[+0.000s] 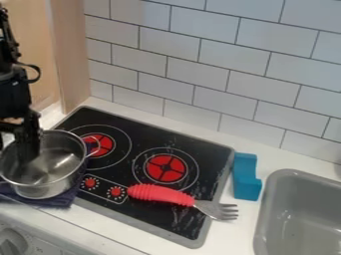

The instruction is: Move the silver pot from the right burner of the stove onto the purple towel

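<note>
Qty: 1 pot [50, 190], 1 dark cloth [65, 200], 1 fork [160, 194] w/ a fat red ribbed handle, 1 blue block [246, 180], 1 stovetop [136, 129] w/ 2 red burners [166, 168] & 2 small red knobs [116, 191], 1 sink [267, 196].

Pot = shiny metal, upright, at view's L edge, directly under the black gripper [28, 152], whose lower end hangs down inside the rim. Gripper is wide open; can't tell if it touches the pot. Loop handle on pot's R side, over the stovetop.

Cloth lies under pot, at the stovetop's near L corner. Fork lies R of pot, well apart: handle on stovetop by the front burner, tines out past the stovetop's R edge, over the counter [256, 226]. Block stands just beside that same edge, b/w stovetop & sink.

Surface: white counter, black stovetop w/ grey border; sink grey, at R. Light tile wall [193, 60] w/ dark joints behind; pale wood panel [72, 50] at far L. Grey dial [12, 242] on the front panel, bottom L.
</note>
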{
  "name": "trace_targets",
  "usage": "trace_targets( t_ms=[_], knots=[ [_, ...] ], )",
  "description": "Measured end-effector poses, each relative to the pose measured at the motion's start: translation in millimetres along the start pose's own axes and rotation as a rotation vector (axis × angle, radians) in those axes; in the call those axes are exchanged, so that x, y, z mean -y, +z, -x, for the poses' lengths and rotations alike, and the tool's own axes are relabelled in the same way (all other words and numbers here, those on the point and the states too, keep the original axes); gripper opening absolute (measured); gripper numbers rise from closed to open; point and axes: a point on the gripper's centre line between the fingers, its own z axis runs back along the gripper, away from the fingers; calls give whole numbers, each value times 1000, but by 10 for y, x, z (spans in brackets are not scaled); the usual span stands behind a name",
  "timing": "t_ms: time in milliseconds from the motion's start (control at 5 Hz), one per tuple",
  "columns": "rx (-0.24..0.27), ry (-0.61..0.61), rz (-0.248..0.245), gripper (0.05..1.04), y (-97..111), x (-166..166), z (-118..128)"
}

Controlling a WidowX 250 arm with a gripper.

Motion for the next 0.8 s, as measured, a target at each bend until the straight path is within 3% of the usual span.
trace_targets(
  t_ms=[800],
  knots=[
    [119, -67, -82, 999, 667, 116, -15]
  ],
)
